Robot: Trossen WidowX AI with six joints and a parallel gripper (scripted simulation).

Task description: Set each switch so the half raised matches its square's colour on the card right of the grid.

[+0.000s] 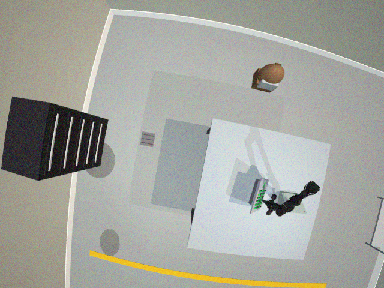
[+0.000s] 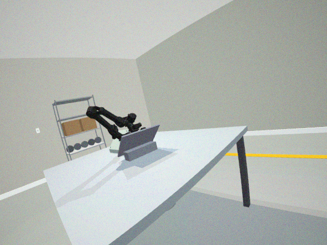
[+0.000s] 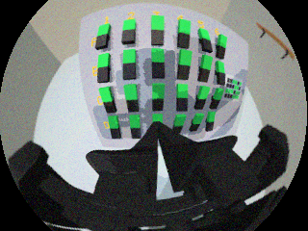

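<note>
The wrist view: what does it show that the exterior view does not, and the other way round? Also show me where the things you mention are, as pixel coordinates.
Only the wrist view: the green and dark switches (image 3: 158, 57) and the small card (image 3: 233, 89).

Only the exterior view: the shelf rack (image 2: 74, 100) with brown boxes (image 2: 71, 127), and a dark table leg (image 2: 243, 171).

Both: the panel (image 2: 138, 141) (image 3: 91, 29), the table (image 2: 105, 211) (image 3: 60, 103) and the tool (image 2: 143, 128) (image 3: 156, 125).
</note>
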